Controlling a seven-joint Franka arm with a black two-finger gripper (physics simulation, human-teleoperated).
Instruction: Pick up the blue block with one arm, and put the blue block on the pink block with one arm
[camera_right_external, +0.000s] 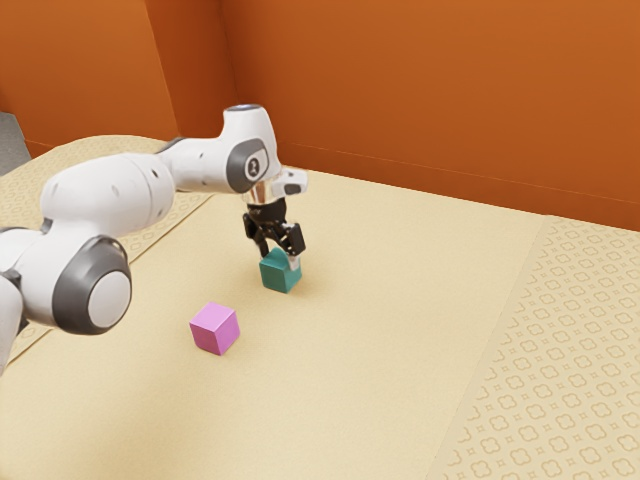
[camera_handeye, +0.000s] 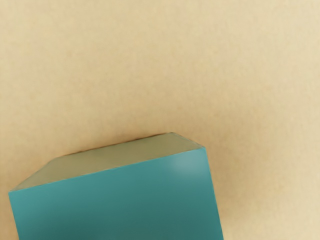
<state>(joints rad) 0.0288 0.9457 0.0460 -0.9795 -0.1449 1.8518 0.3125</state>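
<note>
Teal is the colour to watch here: the teal block, the one the task calls blue, sits flat on the beige worktop directly beneath the hand. And I mean directly, no sideways offset that I can make out. The hand points straight down, its black fingers spread wide, one tip to each side, roughly level with the block's top edge. They look parted to about the block's width and I can't see them pressing its sides, so I call it a wide hand, not a hold.

From the wrist view, the teal block looms large just under the hand, one paler face and one bright teal face showing, its edges skewed against the frame. It's a cube, so there's no long axis to pick. What counts is squaring the fingers to a pair of flat faces, and whether they are squared I can't tell from here.

So the whole coming move turns on one line: straight down. My read is a short descent, then a squeeze.

And the target? The pink block lies well apart from the hand, off toward the exterior view's left and nearer the camera, alone on the worktop. Nothing stands between the two blocks, so the carry looks open. The stacking is not yet begun.
</note>
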